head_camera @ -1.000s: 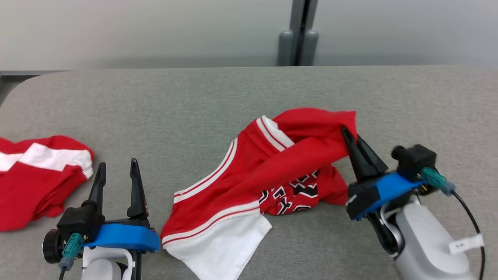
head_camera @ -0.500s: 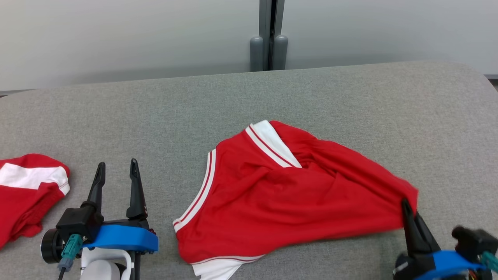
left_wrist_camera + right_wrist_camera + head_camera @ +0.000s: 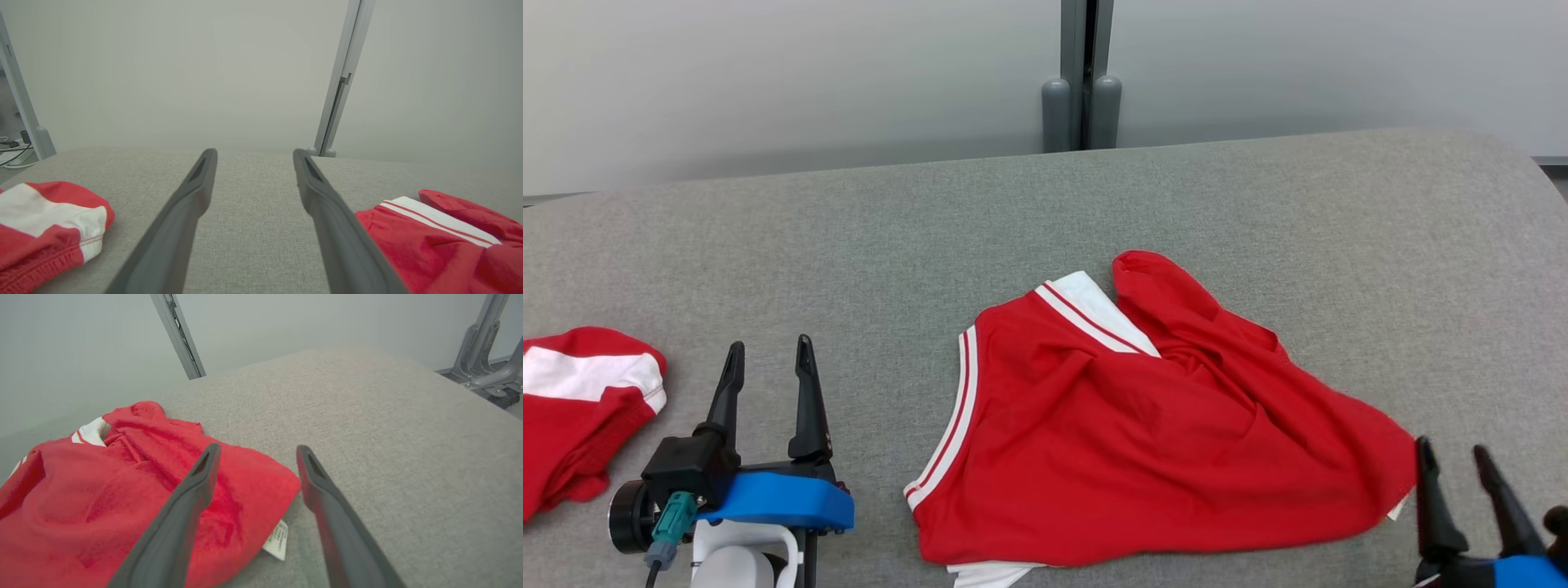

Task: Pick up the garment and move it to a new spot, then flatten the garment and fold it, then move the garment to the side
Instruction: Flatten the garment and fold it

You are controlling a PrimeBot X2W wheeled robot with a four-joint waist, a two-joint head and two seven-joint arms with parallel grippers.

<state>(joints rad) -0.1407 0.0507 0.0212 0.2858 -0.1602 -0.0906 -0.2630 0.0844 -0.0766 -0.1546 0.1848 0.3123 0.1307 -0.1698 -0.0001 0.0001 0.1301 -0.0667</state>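
Right pincer [image 3: 1450, 457] fingers apart, empty, just beside right corner of red white-trimmed jersey garment [image 3: 1143, 441] | garment lying loosely spread on grey fabric worktop [image 3: 849, 237] | left pincer [image 3: 770, 347] apart, empty, left of garment

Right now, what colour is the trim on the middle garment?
The trim is white with thin red stripes; the head view shows it best.

left gripper [image 3: 770, 343]: long dark tapered fingers [image 3: 806, 400], blue bracket [image 3: 784, 500]; teal plug [image 3: 672, 516] left of bracket, white forearm [image 3: 737, 563] below it. right gripper [image 3: 1451, 447]: same fingers and bracket.
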